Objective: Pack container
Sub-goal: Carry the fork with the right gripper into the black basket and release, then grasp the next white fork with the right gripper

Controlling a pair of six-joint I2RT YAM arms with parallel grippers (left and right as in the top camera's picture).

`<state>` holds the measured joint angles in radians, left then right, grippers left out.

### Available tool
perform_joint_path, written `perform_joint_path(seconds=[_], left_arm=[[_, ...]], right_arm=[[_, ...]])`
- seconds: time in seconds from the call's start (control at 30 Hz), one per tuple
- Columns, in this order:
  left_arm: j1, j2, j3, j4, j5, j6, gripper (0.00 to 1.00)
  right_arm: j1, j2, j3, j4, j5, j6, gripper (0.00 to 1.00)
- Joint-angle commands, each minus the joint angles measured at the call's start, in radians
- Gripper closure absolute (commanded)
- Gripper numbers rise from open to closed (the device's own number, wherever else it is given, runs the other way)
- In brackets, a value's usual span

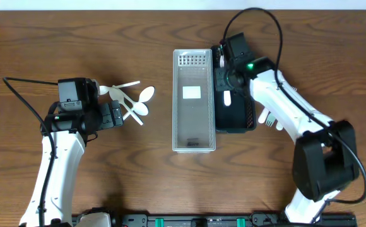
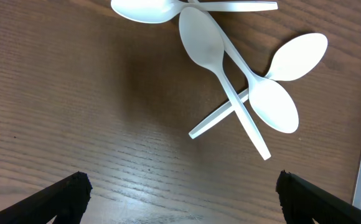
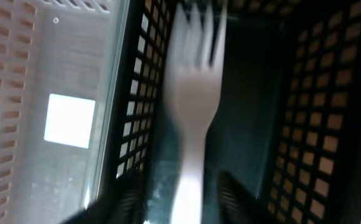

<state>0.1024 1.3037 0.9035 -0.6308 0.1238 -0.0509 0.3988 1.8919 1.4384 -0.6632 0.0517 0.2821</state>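
Several white plastic spoons lie crossed on the wood table; in the left wrist view they are just ahead of my left gripper, which is open and empty above bare table. My right gripper hangs over the black mesh basket. In the right wrist view a blurred white fork lies lengthwise inside the basket, between my open right fingers, with a gap on each side. The clear container stands beside the basket and holds no cutlery.
More cutlery lies on the table right of the basket, partly under my right arm. The clear container has a perforated end section and a white label on its floor.
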Motion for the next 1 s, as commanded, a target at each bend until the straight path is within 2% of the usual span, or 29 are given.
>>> perform_joint_path(seconds=[0.0,0.03,0.13,0.3,0.5,0.63,0.73,0.97], left_arm=[[0.004,0.004,0.017,-0.002,-0.012,0.010,0.02],[0.004,0.004,0.017,-0.002,-0.012,0.010,0.02],[0.004,0.004,0.017,-0.002,-0.012,0.010,0.02],[0.004,0.004,0.017,-0.002,-0.012,0.010,0.02],[0.004,0.004,0.017,-0.002,-0.012,0.010,0.02],[0.004,0.004,0.017,-0.002,-0.012,0.010,0.02],[0.004,0.004,0.017,-0.002,-0.012,0.010,0.02],[0.004,0.004,0.017,-0.002,-0.012,0.010,0.02]], right_arm=[[-0.020,-0.077,0.034,-0.015,-0.011,0.016,0.40],[-0.031,-0.100,0.035,-0.022,0.000,0.016,0.34],[-0.095,-0.189,0.035,-0.061,0.059,0.016,0.29],[-0.295,-0.262,0.035,-0.169,0.124,0.018,0.31],[-0.483,-0.188,-0.044,-0.229,0.066,0.048,0.36],[-0.512,-0.102,-0.105,-0.203,0.027,0.047,0.40],[-0.509,-0.036,-0.111,-0.201,0.019,0.047,0.47],[-0.510,0.056,-0.111,-0.181,0.019,0.047,0.52]])
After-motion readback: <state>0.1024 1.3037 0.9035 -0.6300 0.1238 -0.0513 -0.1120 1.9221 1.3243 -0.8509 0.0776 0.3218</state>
